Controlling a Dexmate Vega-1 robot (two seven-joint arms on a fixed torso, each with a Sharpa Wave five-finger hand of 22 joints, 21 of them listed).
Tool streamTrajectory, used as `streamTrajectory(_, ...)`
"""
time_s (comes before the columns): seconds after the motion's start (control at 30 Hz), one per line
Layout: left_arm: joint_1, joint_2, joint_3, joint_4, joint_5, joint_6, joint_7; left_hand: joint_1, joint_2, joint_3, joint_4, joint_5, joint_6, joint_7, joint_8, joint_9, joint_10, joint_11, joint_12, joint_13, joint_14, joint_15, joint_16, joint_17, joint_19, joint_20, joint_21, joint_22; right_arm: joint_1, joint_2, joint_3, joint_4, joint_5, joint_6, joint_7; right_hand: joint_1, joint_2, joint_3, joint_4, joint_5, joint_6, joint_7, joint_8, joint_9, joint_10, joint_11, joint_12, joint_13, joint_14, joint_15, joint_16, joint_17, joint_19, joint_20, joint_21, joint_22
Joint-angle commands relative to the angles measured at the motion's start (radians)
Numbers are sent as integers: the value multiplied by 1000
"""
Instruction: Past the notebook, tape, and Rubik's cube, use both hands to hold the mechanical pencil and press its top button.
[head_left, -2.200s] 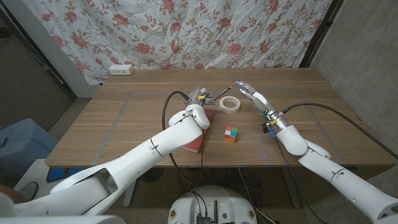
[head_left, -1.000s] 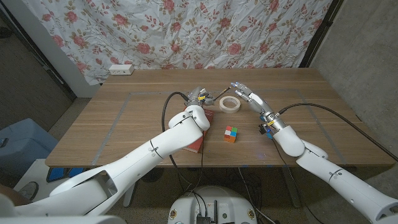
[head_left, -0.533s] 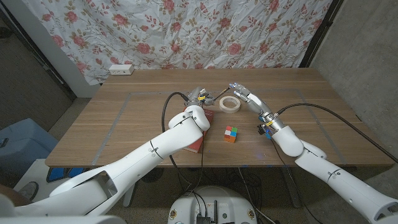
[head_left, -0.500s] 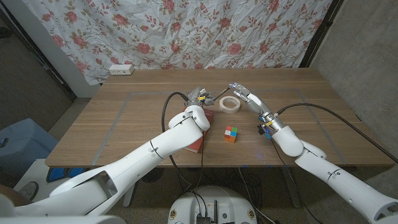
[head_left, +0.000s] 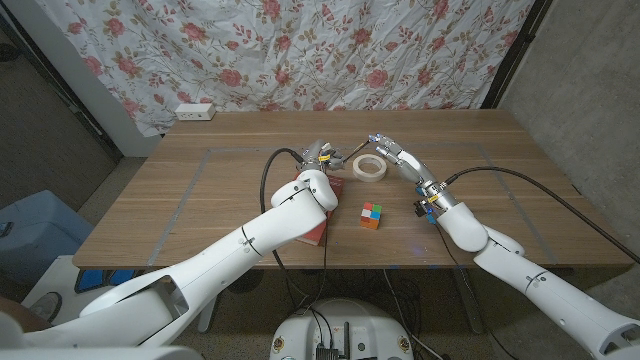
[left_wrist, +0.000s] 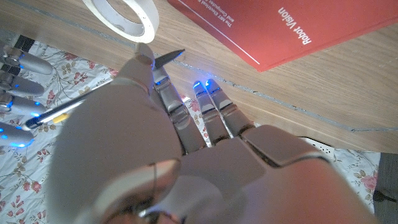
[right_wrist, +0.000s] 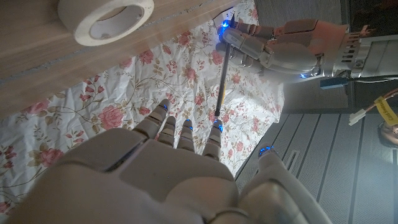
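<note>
Above the table behind the red notebook (head_left: 317, 222), my left hand (head_left: 321, 153) grips the mechanical pencil (head_left: 353, 151), which slants up towards my right hand (head_left: 398, 157). In the right wrist view the left hand (right_wrist: 292, 45) holds the pencil (right_wrist: 222, 74) by its lower part, and a fingertip (right_wrist: 214, 129) of my right hand (right_wrist: 161, 174) meets the pencil's top end, the other fingers stretched out. The left wrist view shows my left hand (left_wrist: 155, 143) around the pencil (left_wrist: 65, 112), over the notebook (left_wrist: 280, 25). The white tape roll (head_left: 369, 167) and the Rubik's cube (head_left: 371, 214) lie in front of the hands.
A white power strip (head_left: 194, 111) lies at the table's far left edge, under a floral curtain (head_left: 300, 50). A blue bin (head_left: 30, 235) stands on the floor to the left. Bare wood spreads to both sides of the hands.
My right hand has moved left, bringing its fingertips to the pencil's top end. The left hand keeps the pencil in place.
</note>
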Motion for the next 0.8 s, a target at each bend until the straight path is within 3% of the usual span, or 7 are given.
streamTrajectory(0.03,4,3,4,-5,5,-1,2,3,7,2,3,4,7,4,7,1,27,-27,5,3,7,-167,1,1,0,-39,3,2,-6,1,3,5,8,4,0,-2,17,1,3,2,5,-2,5,3,0,0,0,2,-3,5,4,0,-1,-3,0,4)
streamTrajectory(0.8,12,1,8,-18,16,8,10,4,8,0,3,4,6,4,6,1,27,-27,5,3,7,-167,1,1,-1,-39,3,2,-19,-1,8,6,10,15,-1,-2,17,0,3,2,5,-2,3,2,0,2,0,2,-2,5,5,1,-1,-2,1,4)
